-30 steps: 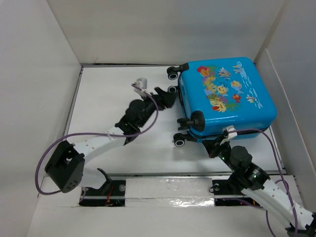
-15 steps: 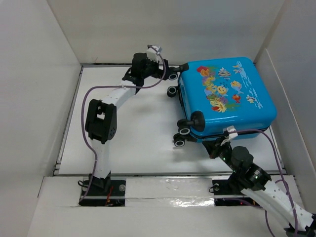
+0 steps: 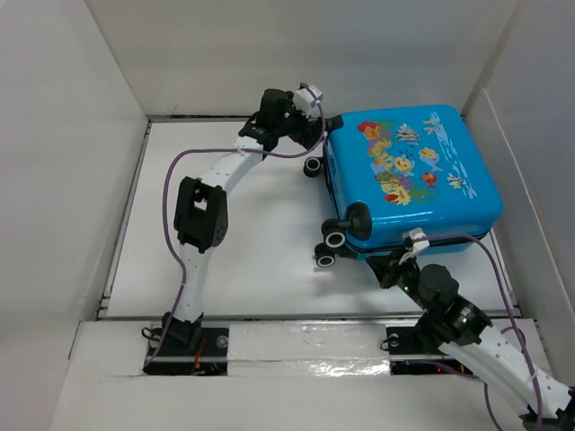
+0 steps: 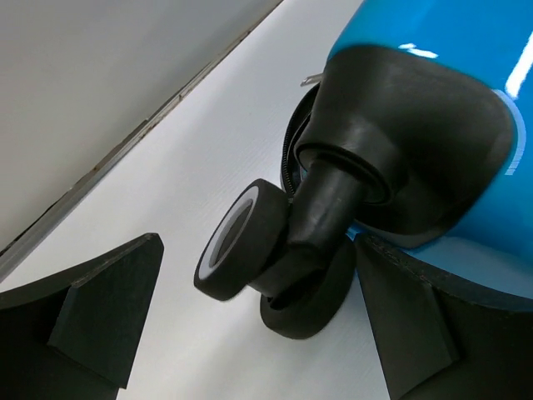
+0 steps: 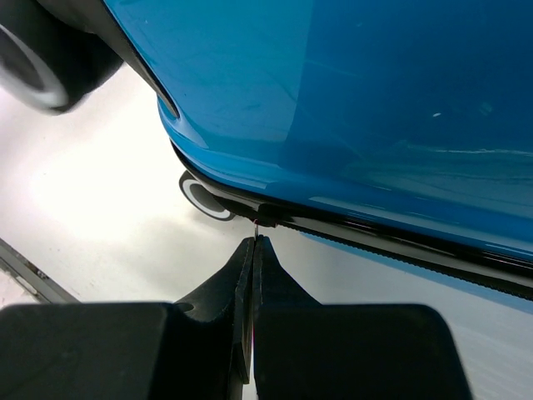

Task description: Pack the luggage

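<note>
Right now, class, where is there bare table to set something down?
Free: between the left wall and the left arm; also between that arm and the suitcase's near wheels. Crowded: left end effector around the far wheel, right end effector at the suitcase's near edge.

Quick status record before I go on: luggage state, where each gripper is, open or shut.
luggage: blue fish-print suitcase, lying flat on the table, shells together, lid looks closed
left gripper: open, jaws either side of the far-left caster wheel, not touching it
right gripper: shut, tips at the black zipper trim on the near edge
zipper pull: cannot tell whether it is pinched
loose items: none in view
</note>
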{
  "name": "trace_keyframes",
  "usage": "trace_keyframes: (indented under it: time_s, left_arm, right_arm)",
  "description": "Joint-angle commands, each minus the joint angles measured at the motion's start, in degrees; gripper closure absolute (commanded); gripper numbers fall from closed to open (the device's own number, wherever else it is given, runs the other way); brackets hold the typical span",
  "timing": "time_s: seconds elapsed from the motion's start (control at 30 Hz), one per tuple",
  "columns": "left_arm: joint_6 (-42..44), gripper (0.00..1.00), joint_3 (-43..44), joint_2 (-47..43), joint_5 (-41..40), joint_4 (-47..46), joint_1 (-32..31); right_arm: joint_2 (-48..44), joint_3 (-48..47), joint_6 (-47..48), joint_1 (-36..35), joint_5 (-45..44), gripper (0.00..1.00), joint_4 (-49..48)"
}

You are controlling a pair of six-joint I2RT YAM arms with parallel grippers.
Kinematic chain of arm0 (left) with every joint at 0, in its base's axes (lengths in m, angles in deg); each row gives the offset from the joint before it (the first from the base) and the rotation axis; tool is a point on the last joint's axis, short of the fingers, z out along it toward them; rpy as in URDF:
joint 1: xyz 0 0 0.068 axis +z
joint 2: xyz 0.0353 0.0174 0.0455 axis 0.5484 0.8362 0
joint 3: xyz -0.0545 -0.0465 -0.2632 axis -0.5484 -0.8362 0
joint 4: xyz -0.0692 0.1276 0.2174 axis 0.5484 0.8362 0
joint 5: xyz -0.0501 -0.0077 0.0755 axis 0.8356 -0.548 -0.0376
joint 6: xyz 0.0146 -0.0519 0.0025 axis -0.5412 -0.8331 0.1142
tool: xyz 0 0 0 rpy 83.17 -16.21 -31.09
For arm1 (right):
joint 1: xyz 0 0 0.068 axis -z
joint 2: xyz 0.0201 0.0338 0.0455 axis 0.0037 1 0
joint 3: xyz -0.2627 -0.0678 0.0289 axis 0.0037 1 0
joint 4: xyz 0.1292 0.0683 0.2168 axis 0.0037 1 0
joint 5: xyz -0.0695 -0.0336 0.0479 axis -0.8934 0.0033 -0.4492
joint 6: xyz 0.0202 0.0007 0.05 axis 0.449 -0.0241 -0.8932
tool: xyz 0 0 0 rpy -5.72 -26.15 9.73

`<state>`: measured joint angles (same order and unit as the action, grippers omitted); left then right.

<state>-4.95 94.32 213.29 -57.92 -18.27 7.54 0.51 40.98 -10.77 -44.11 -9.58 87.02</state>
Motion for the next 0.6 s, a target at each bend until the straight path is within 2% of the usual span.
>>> trace_keyframes:
  time_s: [0.0, 0.2, 0.3, 0.33, 0.43, 0.57]
  left_arm:
    - [4.03, 0.02, 4.59, 2.06, 0.76, 3.2, -0.48]
    - [4.13, 0.15, 8.55, 5.84, 1.03, 1.53, -1.53]
    - [4.3, 0.44, 12.33, 7.52, 1.2, 2.23, -2.76]
    - [3.52, 0.67, 12.33, 7.17, 1.03, 1.54, -2.76]
    - [1.58, 1.0, 9.01, 4.29, 0.5, -3.64, -2.76]
    - [0.43, 1.0, -3.53, -2.57, -0.11, -12.85, -2.06]
  right_arm:
    - [0.07, -2.57, 0.08, -0.31, 5.57, 1.0, -4.39]
    - [0.07, -3.71, -0.09, -0.31, 5.39, 1.0, -3.16]
    - [-0.37, -4.07, -0.71, -0.31, 5.4, 1.0, -1.4]
    - [-0.54, -3.98, -0.97, -0.31, 5.31, 1.0, -0.96]
    - [-1.6, -3.72, -1.67, -0.31, 4.17, 1.0, -0.35]
    - [-2.92, -3.45, -2.38, -0.31, 2.85, 1.0, -0.26]
